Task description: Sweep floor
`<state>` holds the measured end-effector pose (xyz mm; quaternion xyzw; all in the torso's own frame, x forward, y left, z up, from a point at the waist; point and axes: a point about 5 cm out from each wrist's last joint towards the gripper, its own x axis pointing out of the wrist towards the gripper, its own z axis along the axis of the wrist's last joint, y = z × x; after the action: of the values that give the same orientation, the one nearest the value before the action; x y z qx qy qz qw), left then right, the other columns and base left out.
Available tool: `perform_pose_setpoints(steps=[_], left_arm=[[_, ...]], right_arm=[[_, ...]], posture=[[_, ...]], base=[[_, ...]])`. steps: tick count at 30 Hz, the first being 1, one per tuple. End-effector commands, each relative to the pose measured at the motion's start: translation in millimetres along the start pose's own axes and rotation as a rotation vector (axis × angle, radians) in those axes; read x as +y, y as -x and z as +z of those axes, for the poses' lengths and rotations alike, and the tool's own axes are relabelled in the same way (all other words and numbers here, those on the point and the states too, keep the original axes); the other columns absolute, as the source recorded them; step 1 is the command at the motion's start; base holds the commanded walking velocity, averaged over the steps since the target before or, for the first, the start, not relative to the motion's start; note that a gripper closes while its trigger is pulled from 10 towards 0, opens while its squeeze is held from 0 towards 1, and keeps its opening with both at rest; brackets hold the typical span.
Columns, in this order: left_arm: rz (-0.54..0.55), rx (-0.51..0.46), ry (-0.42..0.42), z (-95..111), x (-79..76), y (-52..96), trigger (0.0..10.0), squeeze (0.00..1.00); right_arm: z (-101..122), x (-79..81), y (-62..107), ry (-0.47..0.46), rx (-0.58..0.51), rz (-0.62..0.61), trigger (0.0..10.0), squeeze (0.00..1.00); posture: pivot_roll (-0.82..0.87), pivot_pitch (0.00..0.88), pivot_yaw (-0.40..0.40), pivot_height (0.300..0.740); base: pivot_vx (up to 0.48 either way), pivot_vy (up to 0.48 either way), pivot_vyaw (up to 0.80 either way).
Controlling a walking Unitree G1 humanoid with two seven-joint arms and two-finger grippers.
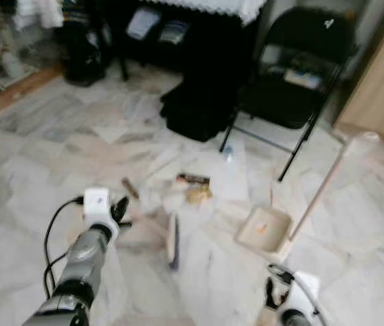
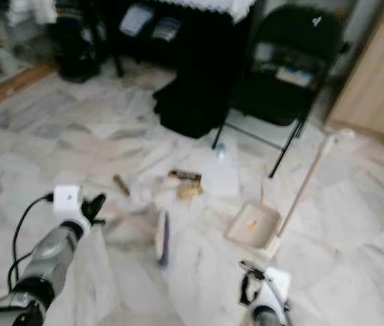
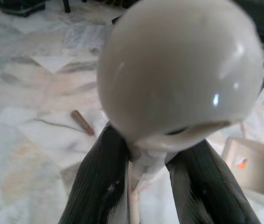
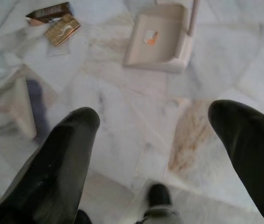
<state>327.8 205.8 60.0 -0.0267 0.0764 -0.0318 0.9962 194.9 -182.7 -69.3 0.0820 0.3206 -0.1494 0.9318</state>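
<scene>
Two grippers, mid-sweep. Left gripper [image 3: 146, 182] is pinched on the broom handle [image 3: 178, 70] just below its rounded end; the broom head [image 1: 172, 239] rests on the floor [image 1: 56, 156] just ahead of it. Scraps [image 1: 193, 187] lie beyond the head, the dustpan [image 1: 265, 229] off to its right. Right gripper [image 4: 169, 140] hangs spread, empty, above bare tile. Next move, judged: drag the scraps toward the dustpan.

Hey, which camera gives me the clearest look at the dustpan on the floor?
The right wrist view: the dustpan lies sharp from above, an orange scrap inside, beyond the open right gripper. Both eye views show it smaller and blurred, its long handle rising. The left wrist view catches most of the tray, at its right edge.
</scene>
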Motion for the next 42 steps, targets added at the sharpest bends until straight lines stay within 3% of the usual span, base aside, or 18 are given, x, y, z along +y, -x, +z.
perform_pose_setpoints(steps=[1,35,42], left_arm=[[-0.015,-0.021,0.007,5.0,-5.8,-3.5,10.0,0.0],[-0.067,-0.063,0.024,7.0,-13.2,-2.6,10.0,0.0],[-0.082,-0.066,0.01,7.5,-15.7,-3.1,10.0,0.0]], right_arm=[[-3.0,-12.9,1.0,0.004,0.015,-0.038,10.0,0.0],[0.0,-14.5,-0.2,0.007,0.005,-0.043,10.0,0.0],[0.2,-14.9,0.6,0.012,-0.01,-0.042,10.0,0.0]], posture=[[-0.01,0.081,0.074,0.74],[-0.01,0.094,0.067,0.74],[-0.01,0.075,0.068,0.74]], base=[[0.0,0.368,-0.71],[0.0,0.011,-0.66],[0.0,-0.315,-0.06]])
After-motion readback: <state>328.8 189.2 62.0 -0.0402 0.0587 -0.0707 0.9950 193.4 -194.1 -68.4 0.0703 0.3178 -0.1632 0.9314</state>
